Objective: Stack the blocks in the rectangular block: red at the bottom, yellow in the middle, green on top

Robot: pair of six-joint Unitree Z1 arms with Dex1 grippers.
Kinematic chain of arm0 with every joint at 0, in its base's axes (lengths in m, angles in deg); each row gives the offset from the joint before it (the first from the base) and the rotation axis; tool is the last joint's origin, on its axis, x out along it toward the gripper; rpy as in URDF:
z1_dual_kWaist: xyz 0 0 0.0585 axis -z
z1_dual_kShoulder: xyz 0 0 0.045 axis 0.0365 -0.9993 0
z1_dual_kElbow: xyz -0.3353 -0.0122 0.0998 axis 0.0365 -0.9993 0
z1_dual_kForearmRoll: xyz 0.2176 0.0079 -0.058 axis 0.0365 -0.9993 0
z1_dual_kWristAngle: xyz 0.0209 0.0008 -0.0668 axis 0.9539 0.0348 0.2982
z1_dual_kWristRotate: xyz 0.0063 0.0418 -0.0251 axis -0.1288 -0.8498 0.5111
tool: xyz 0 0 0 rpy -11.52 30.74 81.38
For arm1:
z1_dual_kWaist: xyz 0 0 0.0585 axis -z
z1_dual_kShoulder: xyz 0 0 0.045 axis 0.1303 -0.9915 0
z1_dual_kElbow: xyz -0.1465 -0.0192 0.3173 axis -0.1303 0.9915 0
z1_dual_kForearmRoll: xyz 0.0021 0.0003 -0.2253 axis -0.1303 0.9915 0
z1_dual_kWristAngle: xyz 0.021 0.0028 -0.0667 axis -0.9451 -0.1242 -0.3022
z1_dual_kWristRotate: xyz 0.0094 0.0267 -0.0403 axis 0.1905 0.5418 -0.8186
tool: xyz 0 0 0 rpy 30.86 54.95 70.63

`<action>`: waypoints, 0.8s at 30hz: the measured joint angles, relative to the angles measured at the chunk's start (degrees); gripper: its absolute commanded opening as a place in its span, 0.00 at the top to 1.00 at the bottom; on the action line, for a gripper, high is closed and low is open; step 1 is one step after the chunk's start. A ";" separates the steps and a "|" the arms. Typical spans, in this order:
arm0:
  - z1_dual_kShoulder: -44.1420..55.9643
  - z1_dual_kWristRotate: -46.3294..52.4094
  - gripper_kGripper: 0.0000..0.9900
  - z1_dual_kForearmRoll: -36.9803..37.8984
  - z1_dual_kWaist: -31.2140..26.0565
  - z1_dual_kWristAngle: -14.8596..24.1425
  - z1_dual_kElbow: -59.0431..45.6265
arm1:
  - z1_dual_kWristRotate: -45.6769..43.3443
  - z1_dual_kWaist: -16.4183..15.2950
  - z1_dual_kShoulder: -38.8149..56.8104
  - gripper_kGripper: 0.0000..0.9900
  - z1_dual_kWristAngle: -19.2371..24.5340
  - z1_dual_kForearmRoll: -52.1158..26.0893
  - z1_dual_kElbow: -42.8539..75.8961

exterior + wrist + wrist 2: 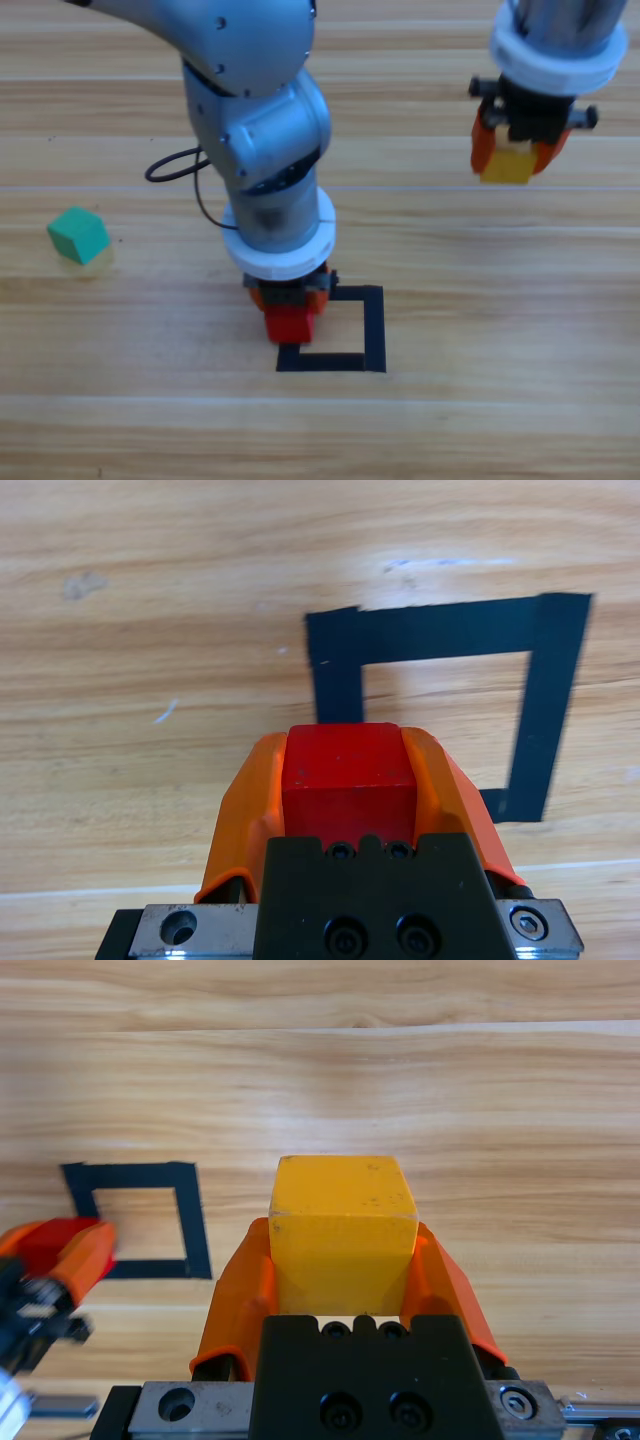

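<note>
High view: left pincer [290, 318] clenched on red [291, 324] over rectangular block [375, 330]; right pincer [508, 160] gripping yellow [505, 165].

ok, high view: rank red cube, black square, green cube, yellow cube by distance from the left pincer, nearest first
1. Red cube: held in the left pincer, at the square's left edge.
2. Black square: just right of and below the pincer.
3. Green cube: far left, loose on the table.
4. Yellow cube: upper right, held in the right pincer, slightly farther than green.
</note>
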 measured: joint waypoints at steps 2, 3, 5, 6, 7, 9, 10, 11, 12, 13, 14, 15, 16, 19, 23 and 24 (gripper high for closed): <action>-0.77 0.13 0.96 -0.34 0.44 0.00 1.38 | -0.06 0.00 2.29 1.00 0.00 0.03 0.47; -1.13 0.30 0.96 -0.35 0.75 0.00 1.59 | -0.24 0.00 2.92 1.00 0.00 0.04 0.53; -1.61 0.48 0.96 -0.51 1.28 0.00 1.61 | -0.44 0.00 2.88 1.00 0.00 0.05 0.61; -2.00 0.54 0.96 -0.70 1.69 0.00 1.72 | -0.62 0.00 2.60 1.00 0.00 0.05 0.95; -2.29 0.64 0.96 -0.87 1.95 0.00 1.88 | -0.69 0.00 2.46 1.00 0.00 0.05 1.27; -2.73 0.86 0.96 -1.22 2.34 0.00 3.07 | -0.76 0.00 2.24 1.00 0.00 0.05 1.58; -2.97 1.05 0.96 -1.27 2.48 0.00 3.66 | -0.90 0.00 2.20 1.00 0.00 0.05 1.58; -3.29 1.38 0.96 -1.48 2.62 0.00 4.34 | -1.06 0.00 2.11 1.00 0.00 0.05 1.58; -3.48 1.76 0.96 -1.80 2.75 0.01 4.82 | -1.11 0.00 2.08 1.00 -0.01 0.05 1.58; -3.68 2.23 0.96 -2.34 2.93 0.02 5.44 | -1.15 0.00 1.99 1.00 -0.01 0.05 1.58; -3.84 2.57 0.96 -2.62 3.17 0.07 5.98 | -1.22 0.00 1.87 1.00 -0.02 0.05 1.58; -3.98 2.70 0.96 -2.81 3.37 0.09 6.43 | -1.32 0.00 1.75 1.00 -0.04 0.05 1.58; -4.22 2.76 0.96 -3.11 3.60 0.14 6.96 | -1.51 0.00 1.48 1.00 -0.05 0.05 1.58; -4.67 3.02 0.96 -3.39 4.22 0.44 7.35 | -2.02 0.00 0.22 1.00 -0.05 0.05 1.58; -5.08 3.53 0.96 -3.45 4.72 0.65 7.71 | -2.21 0.00 -0.88 1.00 -0.05 0.05 1.58; -5.28 3.53 0.96 -3.46 4.74 0.65 8.17 | -2.21 0.00 -0.88 1.00 -0.05 0.05 1.58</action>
